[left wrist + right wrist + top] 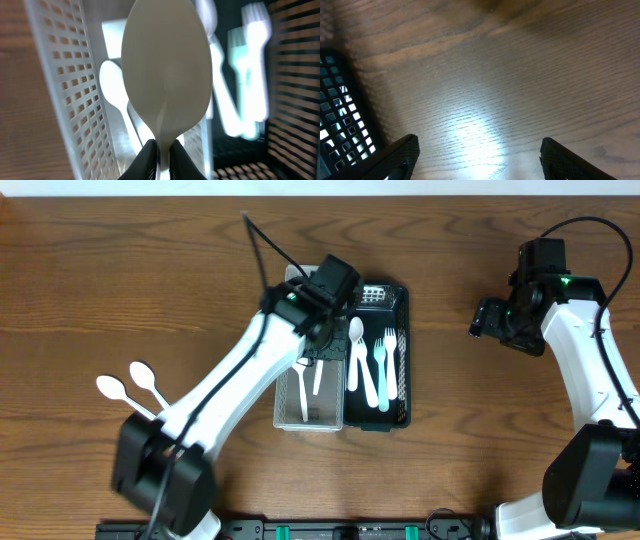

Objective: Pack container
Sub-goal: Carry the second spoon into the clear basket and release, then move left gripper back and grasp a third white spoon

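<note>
A: What do the fingers (142,159) of the left gripper (161,152) hold?
B: They are closed narrow on the neck of a spoon (167,70), just under its bowl. I think this grip lets the spoon hang straight, so it can go down between the walls.
A: And where is it?
B: Over the white basket (65,85), within its opening, not yet lying on the bottom. Other white cutlery (303,385) lies there already, and at least one piece is a spoon.
A: And the black basket (404,360)?
B: It stands just beside the white one. It holds forks (380,370), white and pale blue, and one spoon more. It seems each basket gets mostly its own kind.
A: Is something left to pack?
B: Two loose spoons (112,388) lie on the table (100,280), well apart to the left.
A: The right gripper (480,157)?
B: Its fingers are wide, with nothing between them, over bare wood near the black basket's corner. Probably it is kept out of the way.
</note>
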### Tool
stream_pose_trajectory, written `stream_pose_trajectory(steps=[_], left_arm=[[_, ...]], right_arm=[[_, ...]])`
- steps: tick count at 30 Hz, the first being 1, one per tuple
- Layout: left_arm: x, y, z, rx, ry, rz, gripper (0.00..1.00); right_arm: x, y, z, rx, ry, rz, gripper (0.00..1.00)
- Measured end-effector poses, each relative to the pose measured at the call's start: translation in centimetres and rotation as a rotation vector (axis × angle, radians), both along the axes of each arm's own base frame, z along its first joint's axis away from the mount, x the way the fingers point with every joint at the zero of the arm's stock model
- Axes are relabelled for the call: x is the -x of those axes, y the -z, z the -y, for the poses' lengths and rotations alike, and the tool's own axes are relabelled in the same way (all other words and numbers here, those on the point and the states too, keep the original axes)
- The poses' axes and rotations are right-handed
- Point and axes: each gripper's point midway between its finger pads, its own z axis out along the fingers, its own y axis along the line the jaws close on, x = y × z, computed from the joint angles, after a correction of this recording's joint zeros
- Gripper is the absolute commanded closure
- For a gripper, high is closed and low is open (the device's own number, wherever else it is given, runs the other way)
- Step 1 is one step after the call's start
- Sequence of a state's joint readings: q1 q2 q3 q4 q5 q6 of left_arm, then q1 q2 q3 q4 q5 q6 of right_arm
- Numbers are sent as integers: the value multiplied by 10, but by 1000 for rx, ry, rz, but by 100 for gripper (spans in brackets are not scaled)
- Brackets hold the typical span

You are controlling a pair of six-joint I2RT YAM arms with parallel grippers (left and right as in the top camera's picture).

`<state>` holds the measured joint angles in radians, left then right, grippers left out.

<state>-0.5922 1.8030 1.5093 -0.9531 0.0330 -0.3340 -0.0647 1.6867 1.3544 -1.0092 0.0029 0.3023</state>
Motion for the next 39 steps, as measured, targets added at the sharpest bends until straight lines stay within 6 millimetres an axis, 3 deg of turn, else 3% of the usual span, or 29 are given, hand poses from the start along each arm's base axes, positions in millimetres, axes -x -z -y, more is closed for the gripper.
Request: stream_pose_trajectory(steps=[1, 3, 8, 12, 16, 18, 20, 23, 25, 28, 32, 35, 39], left_arm=[[0, 10, -2, -20, 1, -21, 51], [0, 26, -6, -48, -9, -57, 40], [3, 31, -13, -75, 1, -80, 38], [10, 14, -29, -121, -5, -69, 37], [7, -35, -59, -129, -61, 52, 35], [4, -69, -84, -104, -138, 129, 33], [0, -100, -123, -83, -263, 200, 28], [4, -123, -186, -84, -483, 241, 20], [11, -126, -232, -103, -651, 232, 19], [17, -114, -276, -102, -817, 204, 18], [23, -74, -319, -70, -984, 137, 18], [31, -34, -336, -40, -1057, 72, 18], [38, 13, -338, -19, -1080, 2, 18]], right_arm=[[0, 0, 0, 0, 0, -1, 20], [0, 0, -1, -3, -1, -1, 20], [0, 0, -1, -2, -9, -2, 19], [1, 0, -1, 1, -22, -3, 19], [1, 0, -1, 4, -37, -4, 19], [1, 0, -1, 5, -45, -5, 19], [3, 1, -1, 6, -51, -13, 19], [4, 1, -1, 7, -56, -19, 19], [5, 1, -1, 7, -58, -21, 19], [6, 1, -1, 7, -59, -26, 19], [7, 2, -1, 6, -61, -30, 19], [7, 2, -1, 6, -61, -31, 19], [7, 2, -1, 6, -61, -32, 19]])
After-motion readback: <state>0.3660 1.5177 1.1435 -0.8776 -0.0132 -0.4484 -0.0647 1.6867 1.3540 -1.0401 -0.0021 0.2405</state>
